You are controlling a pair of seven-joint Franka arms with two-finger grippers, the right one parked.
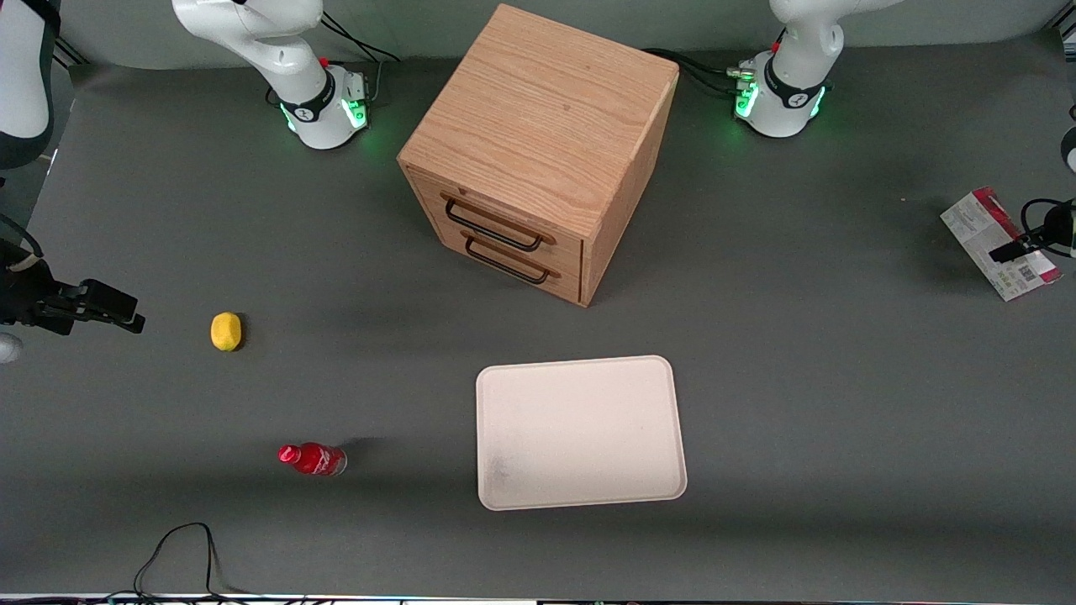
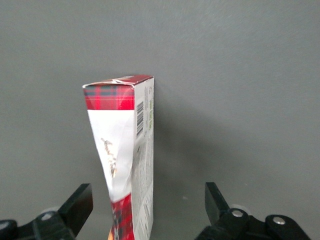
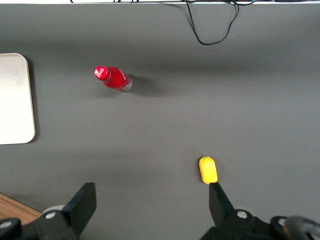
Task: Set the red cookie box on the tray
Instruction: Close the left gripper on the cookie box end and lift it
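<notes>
The red cookie box (image 1: 996,244) stands on its thin edge on the grey table at the working arm's end, its grey-white printed face and barcode showing. In the left wrist view the box (image 2: 127,150) rises between the fingers, with red tartan ends. My left gripper (image 1: 1013,249) is around the box, open wide (image 2: 147,192), with a gap between each finger and the carton. The pale beige tray (image 1: 580,433) lies flat and bare near the table's middle, nearer the front camera than the cabinet. It also shows in the right wrist view (image 3: 15,100).
A wooden drawer cabinet (image 1: 538,151) with two black handles stands farther from the front camera than the tray. A yellow lemon (image 1: 225,330) and a small red bottle (image 1: 313,459) lie toward the parked arm's end. A black cable (image 1: 176,550) loops at the near edge.
</notes>
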